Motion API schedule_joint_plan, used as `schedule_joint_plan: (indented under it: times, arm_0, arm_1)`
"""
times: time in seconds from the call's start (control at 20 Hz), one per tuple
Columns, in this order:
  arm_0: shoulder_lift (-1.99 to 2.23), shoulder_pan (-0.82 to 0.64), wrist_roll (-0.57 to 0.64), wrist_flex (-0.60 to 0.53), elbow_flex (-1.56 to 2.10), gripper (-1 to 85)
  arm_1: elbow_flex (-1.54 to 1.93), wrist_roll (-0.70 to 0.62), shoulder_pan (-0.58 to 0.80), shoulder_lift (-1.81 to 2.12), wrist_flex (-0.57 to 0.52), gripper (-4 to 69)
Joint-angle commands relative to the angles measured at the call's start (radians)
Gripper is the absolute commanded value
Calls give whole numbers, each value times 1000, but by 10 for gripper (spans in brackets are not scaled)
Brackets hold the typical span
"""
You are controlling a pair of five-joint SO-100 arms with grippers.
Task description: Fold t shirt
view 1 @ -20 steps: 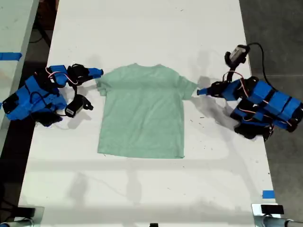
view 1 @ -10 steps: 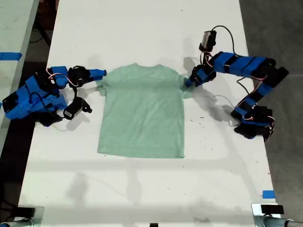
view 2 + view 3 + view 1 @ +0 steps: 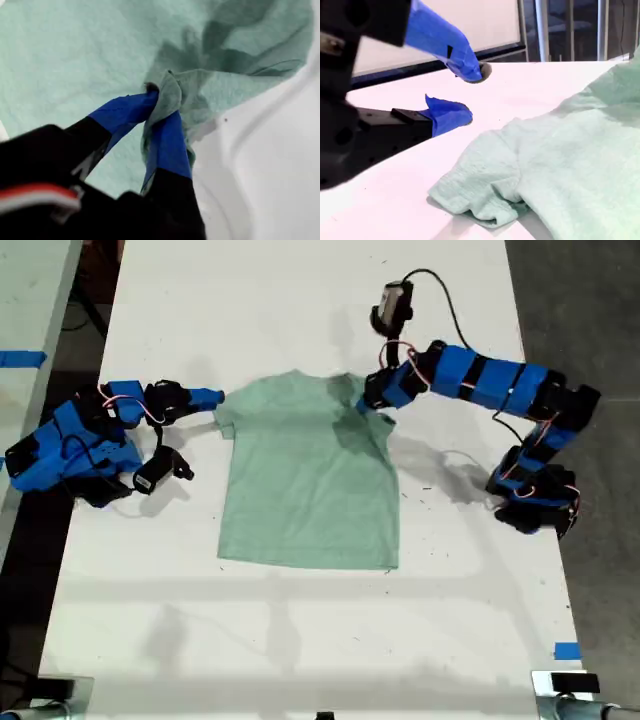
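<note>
Our first pincer (image 3: 161, 112) pinches a sleeve of the t shirt (image 3: 305, 480), which lies flat mid-desk (image 3: 300, 300). We should carry that sleeve low across the chest, keeping tension even. Our second pincer (image 3: 465, 95) waits spread beside the other sleeve.

A pale mint-green t shirt (image 3: 305, 480) with a faint heathered fleck lies on a plain white counter (image 3: 300, 300). Where the cloth bunches it shades to a darker grey-green. Both arms are bright blue with black joints and thin red and white wires. My first gripper (image 3: 160, 112) has blue-taped jaws on a black body, with mint cloth pinched between them. My second gripper (image 3: 462, 92) has the same blue jaw tips on a black body, one tip ending in what looks like a small grey pad, though it is blurred. A small strip of blue tape (image 3: 566, 651) marks the counter's edge at the exterior view's right. The floor (image 3: 580, 300) beside the counter is dark grey.
</note>
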Motion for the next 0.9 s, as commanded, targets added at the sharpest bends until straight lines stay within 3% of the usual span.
schedule_joint_plan:
  times: [0.0,0.1,0.2,0.25,0.35,0.6,0.7,0.75,0.85]
  arm_0:
    - [8,12,-2,2,41,88]
    - [8,14,-2,2,41,87]
    - [8,14,-2,2,41,85]
    - [8,15,-2,2,41,85]
    - [8,17,-2,2,41,87]
    - [8,18,-2,3,41,87]
    - [8,18,-2,3,41,86]
    - [8,18,-2,3,41,84]
    - [8,15,-2,3,41,76]
  arm_1:
    - [-110,14,-110,-100,-121,9]
    - [-238,17,-170,-264,-143,9]
    - [-411,15,-213,-442,-104,9]
    - [-499,18,-225,-512,-61,43]
    - [-612,2,-222,-555,40,322]
    - [-509,-17,-103,-210,261,338]
    - [-342,-26,-51,-23,295,340]
    - [-218,-29,-32,83,284,333]
    - [121,-17,0,331,206,-4]
